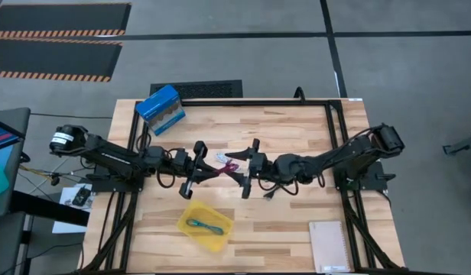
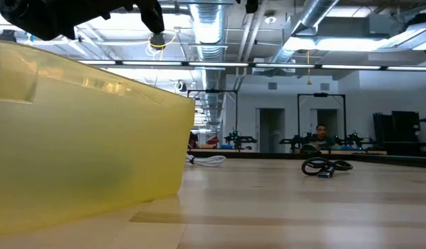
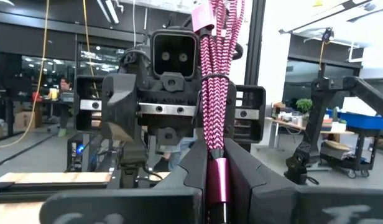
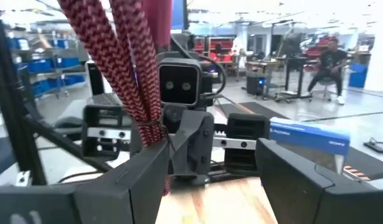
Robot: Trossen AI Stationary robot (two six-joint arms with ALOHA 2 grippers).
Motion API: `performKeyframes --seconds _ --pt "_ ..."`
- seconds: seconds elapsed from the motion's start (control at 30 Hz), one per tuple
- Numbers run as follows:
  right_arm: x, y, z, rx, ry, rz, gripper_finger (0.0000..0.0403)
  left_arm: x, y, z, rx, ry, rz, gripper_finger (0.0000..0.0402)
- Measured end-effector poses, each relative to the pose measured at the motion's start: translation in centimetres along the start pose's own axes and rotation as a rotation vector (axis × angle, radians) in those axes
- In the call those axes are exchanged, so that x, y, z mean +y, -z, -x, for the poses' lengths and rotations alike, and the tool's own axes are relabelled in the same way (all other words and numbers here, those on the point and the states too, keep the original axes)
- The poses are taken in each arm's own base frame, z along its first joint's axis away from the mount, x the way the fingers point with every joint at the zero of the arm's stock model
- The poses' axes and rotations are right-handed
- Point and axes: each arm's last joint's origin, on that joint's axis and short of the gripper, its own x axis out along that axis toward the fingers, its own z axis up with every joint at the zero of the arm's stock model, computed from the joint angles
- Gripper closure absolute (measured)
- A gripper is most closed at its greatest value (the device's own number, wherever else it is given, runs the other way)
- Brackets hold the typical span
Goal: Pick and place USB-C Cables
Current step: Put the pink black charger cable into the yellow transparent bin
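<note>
A magenta-red braided cable [image 1: 228,164] is held above the table middle between both grippers. My left gripper [image 3: 216,168] is shut on it. My right gripper [image 4: 210,155] faces it, open, with the cable [image 4: 138,93] running close beside one finger. A teal-green cable [image 1: 205,225] lies in the yellow tray [image 1: 191,211]. A white cable [image 1: 220,156] lies on the table under the grippers, also in the low view [image 2: 209,160]. The black cable [image 1: 270,195] rests on the table by my right arm, also in the low view [image 2: 323,167]. My left gripper pinches the magenta-red cable between its two fingers at the bundle's smooth plug end [image 3: 217,180], coming level from the table's left. The braided bundle [image 3: 213,99] sticks out beyond the fingertips, lifted clear of the table. My right gripper: one open finger [image 4: 151,171] stands against the bundle; whether it touches, I cannot tell.
A blue box [image 1: 160,109] sits near the far left corner. A notebook [image 1: 329,246] lies at the near right corner. The yellow tray fills the left of the low view [image 2: 88,138]. Bare wood lies right of the tray.
</note>
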Motion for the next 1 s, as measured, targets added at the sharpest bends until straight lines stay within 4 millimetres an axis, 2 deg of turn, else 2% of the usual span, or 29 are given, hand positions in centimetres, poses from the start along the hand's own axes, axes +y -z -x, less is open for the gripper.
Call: performKeyframes --seconds 0.5,0.7,1.0 --pt "2.0 0.2 1.1 0.058 -0.090 0.003 0.0137 0.1 0.2 0.0 0.016 -0.018 0.003 0.0390" --pt "1.9 0.2 1.1 0.052 -0.077 0.006 0.0137 0.1 0.2 0.0 0.016 -0.019 0.010 0.0390" --pt "0.6 -0.8 0.4 -0.040 -0.038 -0.030 0.0137 0.1 0.3 0.0 0.019 -0.013 0.005 0.0390"
